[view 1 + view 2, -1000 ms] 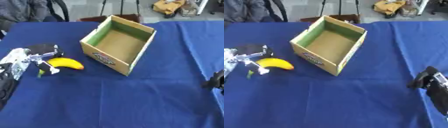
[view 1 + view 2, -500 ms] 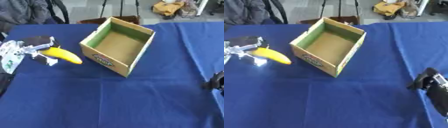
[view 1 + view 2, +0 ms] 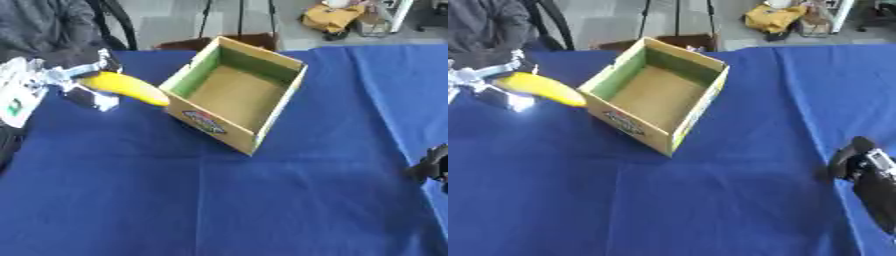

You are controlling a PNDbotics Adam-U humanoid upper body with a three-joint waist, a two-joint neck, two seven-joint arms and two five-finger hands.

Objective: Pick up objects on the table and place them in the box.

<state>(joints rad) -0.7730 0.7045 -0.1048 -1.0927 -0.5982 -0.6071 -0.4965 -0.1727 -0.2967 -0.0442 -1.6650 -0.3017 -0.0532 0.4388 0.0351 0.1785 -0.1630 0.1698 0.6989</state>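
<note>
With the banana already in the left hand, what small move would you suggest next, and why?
Probably carry it a little further right, over the box's open top. The left hand holds the banana off the table, its tip just short of the box's near-left wall, and the box looks empty. The right hand rests idle at the right edge.

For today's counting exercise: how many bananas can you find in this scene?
1. The banana is held in the robot's left hand, lifted just left of the open cardboard box. The box looks empty inside, so none seems hidden.
</note>
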